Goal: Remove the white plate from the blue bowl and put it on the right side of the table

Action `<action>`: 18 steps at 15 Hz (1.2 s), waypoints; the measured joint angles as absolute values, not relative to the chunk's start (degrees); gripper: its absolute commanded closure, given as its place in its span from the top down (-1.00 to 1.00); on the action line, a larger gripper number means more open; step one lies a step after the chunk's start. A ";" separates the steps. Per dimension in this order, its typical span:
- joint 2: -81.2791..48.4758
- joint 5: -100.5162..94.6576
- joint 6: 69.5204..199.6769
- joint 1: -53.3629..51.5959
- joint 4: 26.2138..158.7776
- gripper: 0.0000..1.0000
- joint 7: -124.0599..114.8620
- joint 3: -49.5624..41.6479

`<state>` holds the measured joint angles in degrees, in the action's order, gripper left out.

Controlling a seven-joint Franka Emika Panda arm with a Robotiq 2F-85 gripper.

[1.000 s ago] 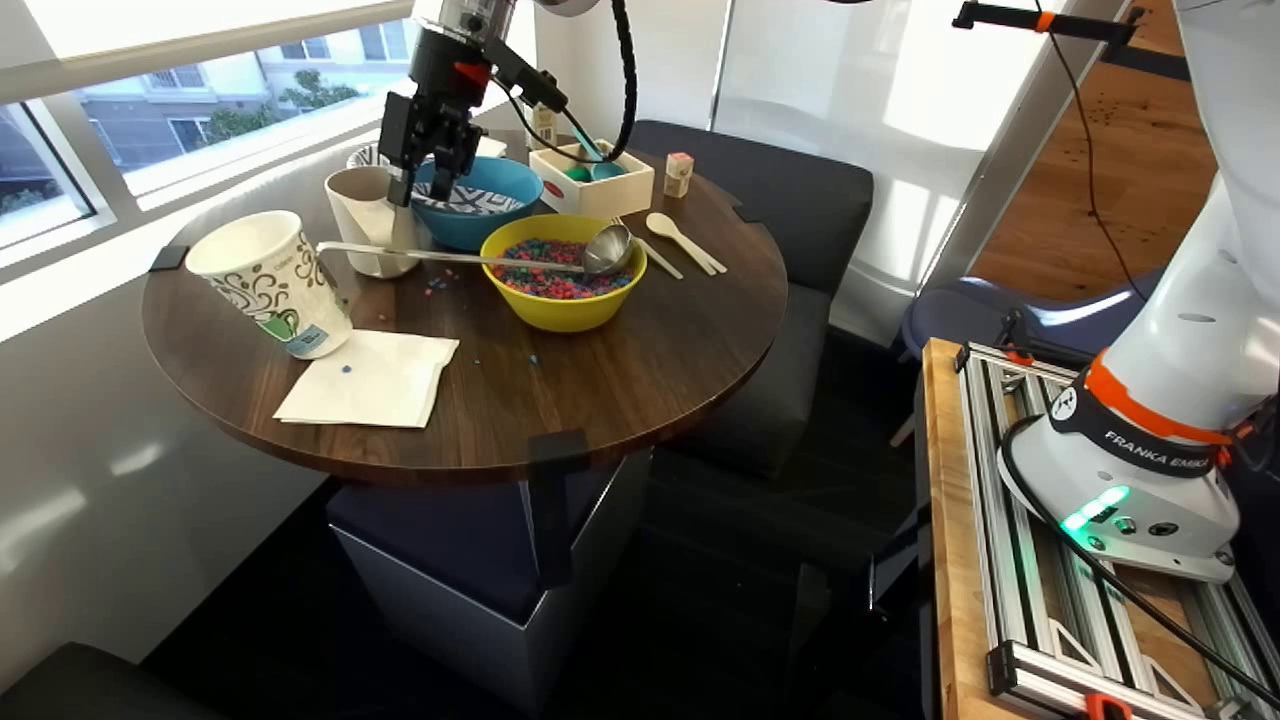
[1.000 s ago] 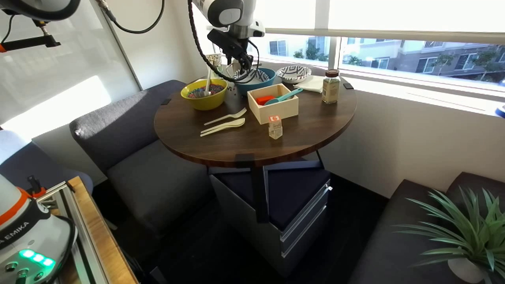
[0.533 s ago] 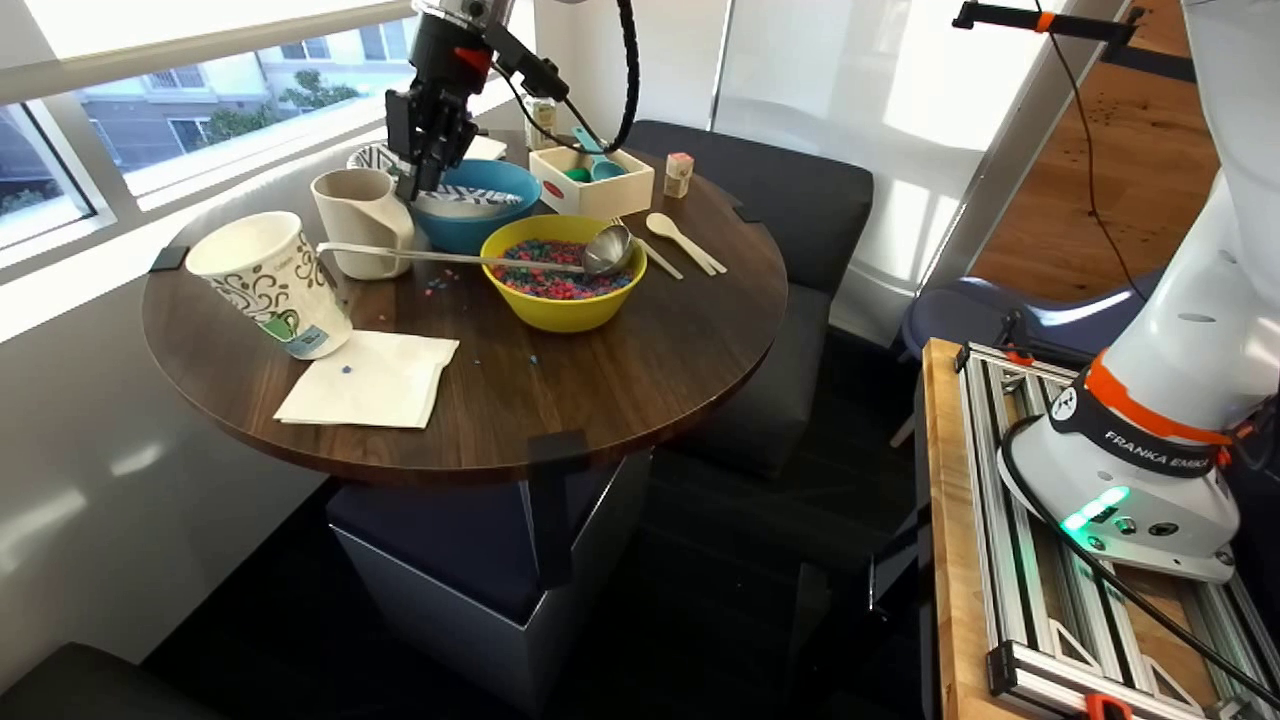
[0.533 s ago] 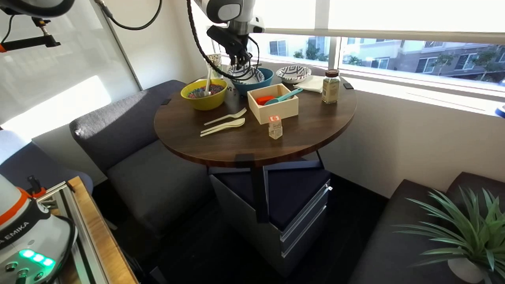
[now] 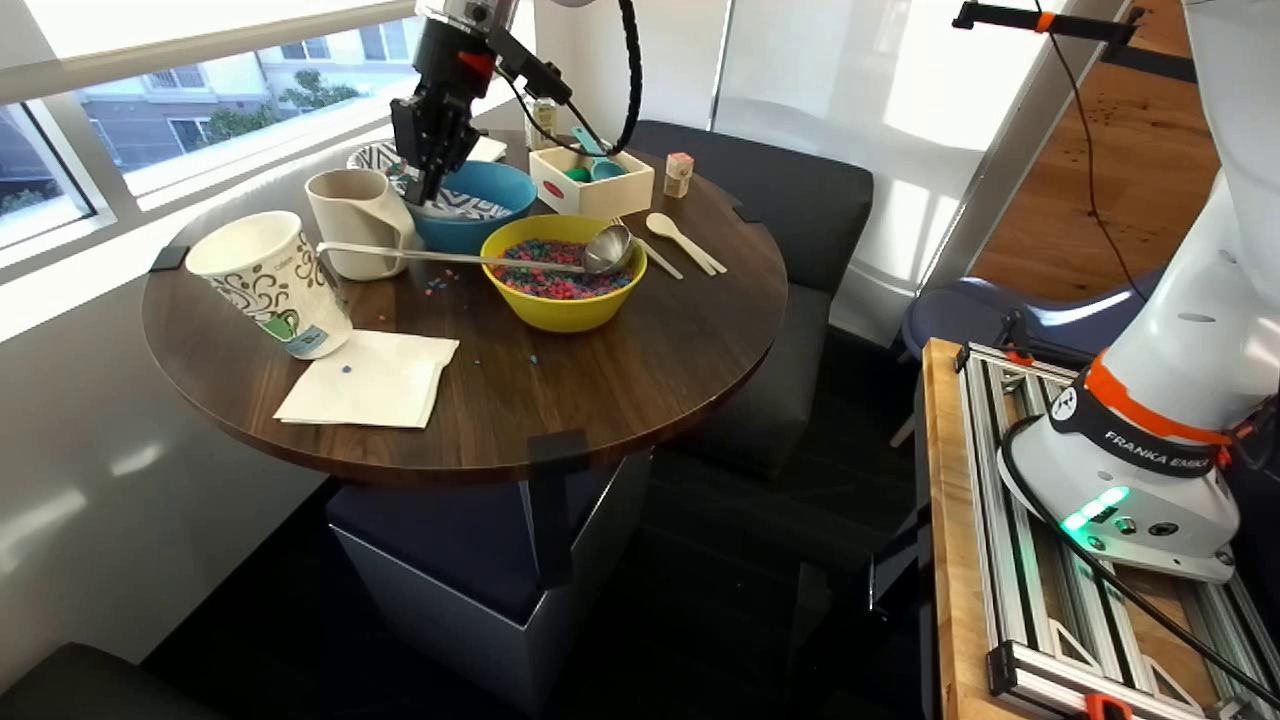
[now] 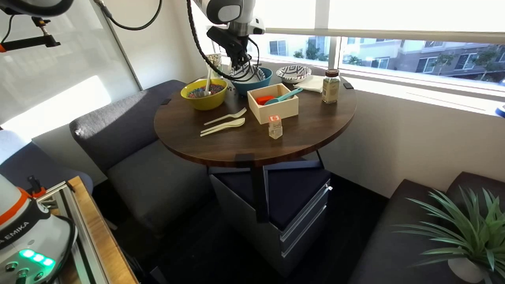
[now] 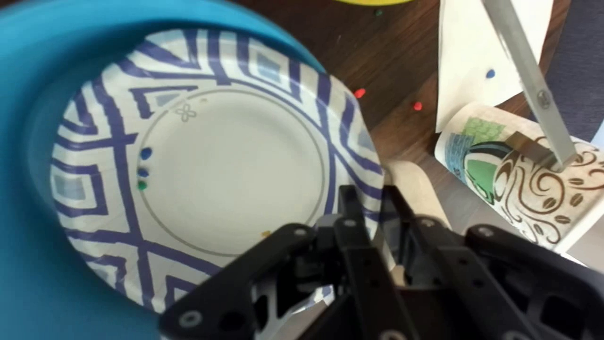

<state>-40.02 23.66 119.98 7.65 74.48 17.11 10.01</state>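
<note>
Edgewise, hand (image 7: 370, 196) gripping white plate (image 7: 231, 165), bowl (image 7: 33, 236) beneath

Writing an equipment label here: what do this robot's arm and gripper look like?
The Franka Emika Panda arm is mostly white and rounded, with an orange ring, a black band lettered FRANKA EMIKA in white and green lights below. A black cable loops alongside. The Robotiq gripper is black, with slim fingers and round screw heads.

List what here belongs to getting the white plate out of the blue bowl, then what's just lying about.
For the job: white plate, blue bowl, table, gripper.

Just lying about: yellow bowl, ladle, paper cup, jug, napkins, box, scoop, jar, cutlery, second plate.
</note>
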 measured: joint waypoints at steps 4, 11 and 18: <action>-39.52 23.63 119.98 7.70 75.14 -1.00 17.11 9.94; -36.97 22.87 117.91 7.66 76.79 -0.99 17.11 9.45; -33.87 14.15 110.02 4.87 76.90 -0.99 15.72 7.11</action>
